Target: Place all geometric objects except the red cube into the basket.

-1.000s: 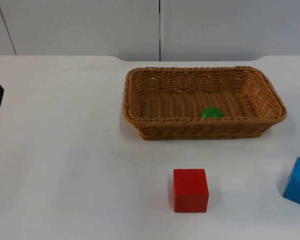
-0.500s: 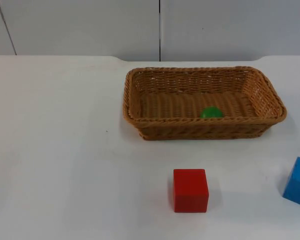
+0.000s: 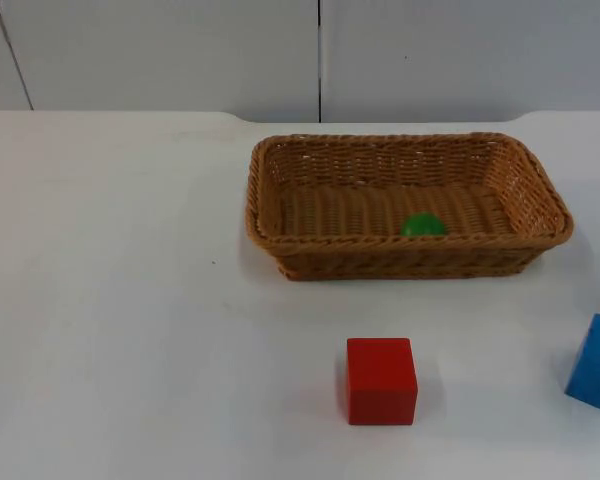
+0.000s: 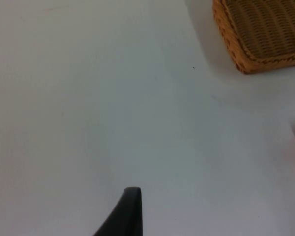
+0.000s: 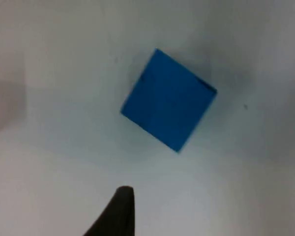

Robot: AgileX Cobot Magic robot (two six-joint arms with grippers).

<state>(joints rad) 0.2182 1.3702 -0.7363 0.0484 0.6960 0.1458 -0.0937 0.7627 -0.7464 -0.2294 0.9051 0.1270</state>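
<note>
The wicker basket (image 3: 408,205) sat toward the back of the white table (image 3: 120,300), holding a green ball (image 3: 422,225) near its front wall. The red cube (image 3: 381,380) lay in front of the basket, well apart from it, and the blue cube (image 3: 596,365) stood at the table's right edge; none had shifted over the last second. The black piece seen at the left edge a second earlier was gone. The right gripper (image 5: 119,212) hung above the blue cube (image 5: 168,100), and the left gripper (image 4: 124,212) over bare table beside the basket's corner (image 4: 258,32); whether either one's fingers were apart I cannot tell.
</note>
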